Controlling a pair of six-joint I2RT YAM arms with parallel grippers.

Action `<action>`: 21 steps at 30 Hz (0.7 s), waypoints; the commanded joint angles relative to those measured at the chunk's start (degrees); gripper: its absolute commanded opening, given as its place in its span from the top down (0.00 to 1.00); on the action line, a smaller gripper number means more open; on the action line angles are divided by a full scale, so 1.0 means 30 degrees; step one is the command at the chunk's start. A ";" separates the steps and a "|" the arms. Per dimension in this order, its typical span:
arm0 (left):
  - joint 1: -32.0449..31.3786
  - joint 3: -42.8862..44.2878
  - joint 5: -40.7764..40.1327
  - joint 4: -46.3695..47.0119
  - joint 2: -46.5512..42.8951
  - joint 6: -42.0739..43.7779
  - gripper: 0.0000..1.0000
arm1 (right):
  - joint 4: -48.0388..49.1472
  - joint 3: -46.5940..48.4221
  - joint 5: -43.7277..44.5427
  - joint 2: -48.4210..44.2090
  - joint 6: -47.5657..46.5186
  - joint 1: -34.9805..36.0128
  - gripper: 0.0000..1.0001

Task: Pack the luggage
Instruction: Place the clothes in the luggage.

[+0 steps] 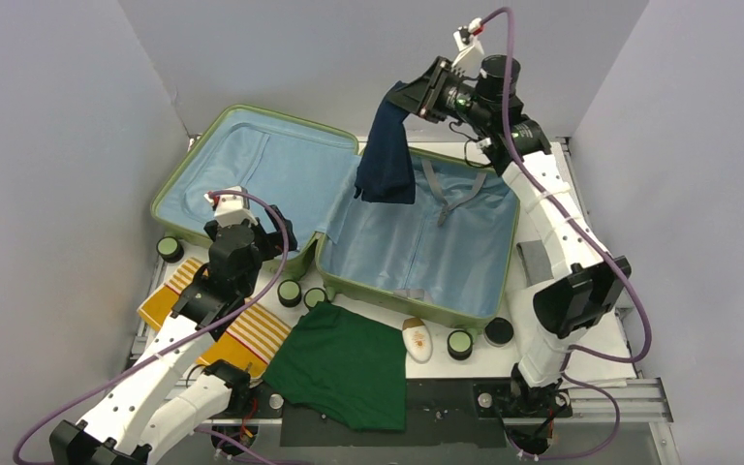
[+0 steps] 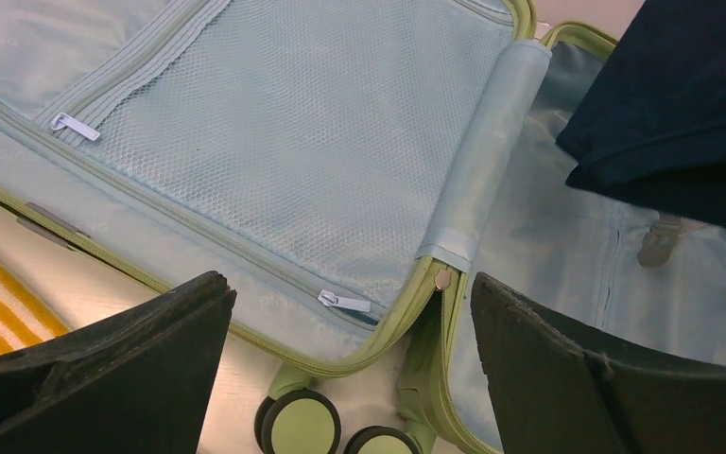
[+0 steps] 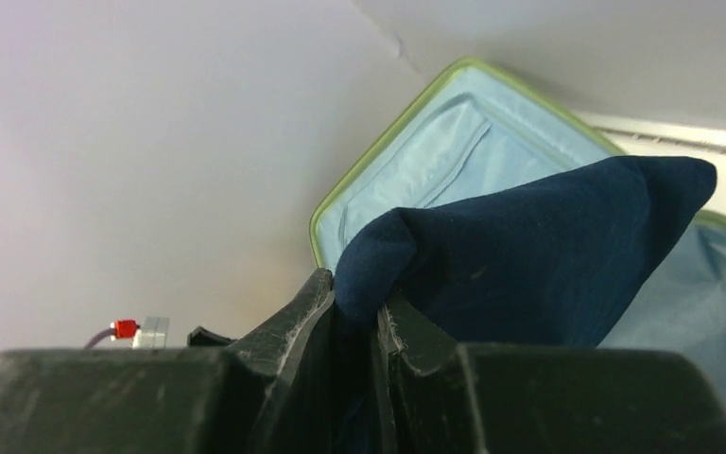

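Right gripper (image 1: 405, 97) (image 3: 354, 305): jaws clenched on a bunched edge of the navy cloth (image 1: 386, 160) (image 3: 529, 255). The cloth hangs from the fingers, lifted over the far rim of the luggage (image 1: 417, 247) (image 3: 435, 151). Its lower end hangs over the 2 o'clock half, near the hinge line. Contact with the lining cannot be told.

Left gripper (image 1: 283, 235) (image 2: 350, 284): released, jaws wide, nothing between them. It hovers over the near rim at the hinge, pointing toward 12 o'clock. In its wrist view the navy cloth (image 2: 681, 95) shows at 2 o'clock.

Luggage (image 2: 293, 142): lies open and flat at table centre, blue lining up. One half sits at 10 o'clock and carries a zipped mesh pocket (image 2: 274, 161). The other half sits at 2 o'clock with grey straps (image 1: 450, 199) lying loose inside. Wheels (image 2: 301, 423) line the near edge, at 6 o'clock of the shell.

Outside the shell, on the table (image 1: 601, 334):
- green cloth (image 1: 344, 363) at 6 o'clock, just beside the near rim
- striped cloth (image 1: 252, 334), yellow and white, at 8 o'clock, partly under the left arm
- white bottle (image 1: 417, 339), lying down at 5 o'clock, touching the green cloth's edge
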 commanded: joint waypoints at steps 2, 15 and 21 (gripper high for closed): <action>0.0065 0.0046 -0.0330 0.0262 0.0017 0.0053 0.05 | 0.2385 -0.0312 -0.1735 0.0545 -0.0050 0.0532 1.00; 0.0166 0.0039 0.0181 0.0440 0.0360 0.0067 0.05 | 0.1979 -0.5811 -0.1614 -0.0546 -0.1486 -0.1333 1.00; 0.0270 0.0028 0.0286 0.0468 0.0458 0.0090 0.05 | 0.1278 -0.6002 -0.1542 -0.0279 -0.2080 -0.1269 1.00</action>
